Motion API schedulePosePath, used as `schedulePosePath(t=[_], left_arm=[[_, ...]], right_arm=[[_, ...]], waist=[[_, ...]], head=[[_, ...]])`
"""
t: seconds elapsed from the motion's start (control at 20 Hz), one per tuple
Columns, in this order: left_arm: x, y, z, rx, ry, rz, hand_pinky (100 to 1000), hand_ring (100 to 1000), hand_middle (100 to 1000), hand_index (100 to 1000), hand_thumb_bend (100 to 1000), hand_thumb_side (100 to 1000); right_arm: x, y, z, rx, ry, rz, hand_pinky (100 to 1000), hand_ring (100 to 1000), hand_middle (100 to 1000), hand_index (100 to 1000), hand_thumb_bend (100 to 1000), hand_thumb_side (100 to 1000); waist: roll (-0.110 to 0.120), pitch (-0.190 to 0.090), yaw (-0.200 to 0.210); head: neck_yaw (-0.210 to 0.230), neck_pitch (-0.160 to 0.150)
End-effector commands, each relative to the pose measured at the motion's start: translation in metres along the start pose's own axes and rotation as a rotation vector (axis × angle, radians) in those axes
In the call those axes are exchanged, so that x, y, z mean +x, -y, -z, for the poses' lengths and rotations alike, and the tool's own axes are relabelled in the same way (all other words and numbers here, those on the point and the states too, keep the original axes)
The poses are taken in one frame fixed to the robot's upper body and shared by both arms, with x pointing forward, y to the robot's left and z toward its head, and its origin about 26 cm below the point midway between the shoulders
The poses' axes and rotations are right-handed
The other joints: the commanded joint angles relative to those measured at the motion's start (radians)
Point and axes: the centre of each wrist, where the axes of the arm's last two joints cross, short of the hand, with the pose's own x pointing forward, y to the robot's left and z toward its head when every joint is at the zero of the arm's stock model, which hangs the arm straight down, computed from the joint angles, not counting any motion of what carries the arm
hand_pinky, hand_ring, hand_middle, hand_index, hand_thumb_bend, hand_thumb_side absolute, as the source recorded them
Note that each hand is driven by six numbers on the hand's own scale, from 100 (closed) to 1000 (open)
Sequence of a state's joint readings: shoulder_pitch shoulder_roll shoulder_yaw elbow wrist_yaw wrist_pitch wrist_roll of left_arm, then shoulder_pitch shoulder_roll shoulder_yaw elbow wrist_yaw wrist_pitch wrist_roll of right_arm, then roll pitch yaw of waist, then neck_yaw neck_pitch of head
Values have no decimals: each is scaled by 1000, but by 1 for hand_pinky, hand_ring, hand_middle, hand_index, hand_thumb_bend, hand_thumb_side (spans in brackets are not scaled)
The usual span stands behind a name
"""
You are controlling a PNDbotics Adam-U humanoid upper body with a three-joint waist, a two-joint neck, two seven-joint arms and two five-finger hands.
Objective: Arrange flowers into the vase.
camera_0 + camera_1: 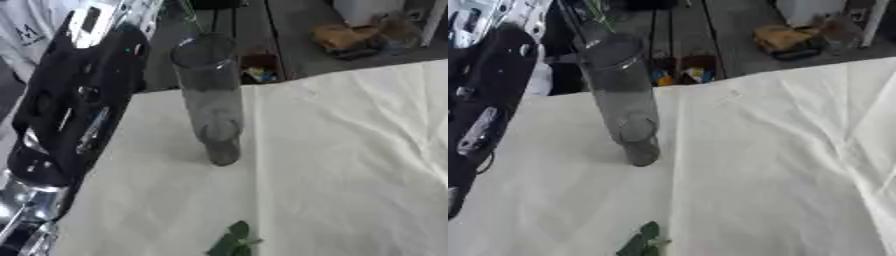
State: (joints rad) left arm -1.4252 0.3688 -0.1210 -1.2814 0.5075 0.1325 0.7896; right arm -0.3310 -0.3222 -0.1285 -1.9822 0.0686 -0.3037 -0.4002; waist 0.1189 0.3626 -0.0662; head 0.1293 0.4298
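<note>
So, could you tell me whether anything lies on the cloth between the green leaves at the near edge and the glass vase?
Nothing visible does: only bare cream cloth lies between the green leaves and the vase.

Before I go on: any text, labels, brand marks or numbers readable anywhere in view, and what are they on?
Only one letter can be read.
Grey mark on the white shirt at the upper left edge: a letter "M", with a small line under it too blurred to read.
Glass vase: no label visible.
White tablecloth: plain, no print.
Green leaves at the near edge: no tag.
Clutter on the floor beyond the table: no legible writing.
</note>
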Motion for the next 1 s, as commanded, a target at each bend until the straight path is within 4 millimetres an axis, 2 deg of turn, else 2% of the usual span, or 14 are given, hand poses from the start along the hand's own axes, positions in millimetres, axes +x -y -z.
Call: schedulePosePath(t=[0.05,0.35,0.7,1.0], left_arm=[[12,3,0,-10,22,-5,100,100,100,100,100,734],[7,2,-1,10,-4,7,100,100,100,100,100,738],[20,5,3,7,97,-24,100,100,100,100,100,731],[32,7,7,12,119,-45,100,100,100,100,100,728]], right_arm=[[6,2,8,10,37,1,750,604,475,824,100,925],[6,2,8,10,38,3,751,605,474,824,100,926],[6,2,8,20,33,9,752,606,474,825,100,928],[5,4,5,17,18,5,752,607,476,825,100,929]], waist=[[-5,-18,1],[-5,-15,-1],[-3,-23,4],[-5,-44,14]], head=[[-1,-8],[-2,-9],[3,-8],[-3,15]])
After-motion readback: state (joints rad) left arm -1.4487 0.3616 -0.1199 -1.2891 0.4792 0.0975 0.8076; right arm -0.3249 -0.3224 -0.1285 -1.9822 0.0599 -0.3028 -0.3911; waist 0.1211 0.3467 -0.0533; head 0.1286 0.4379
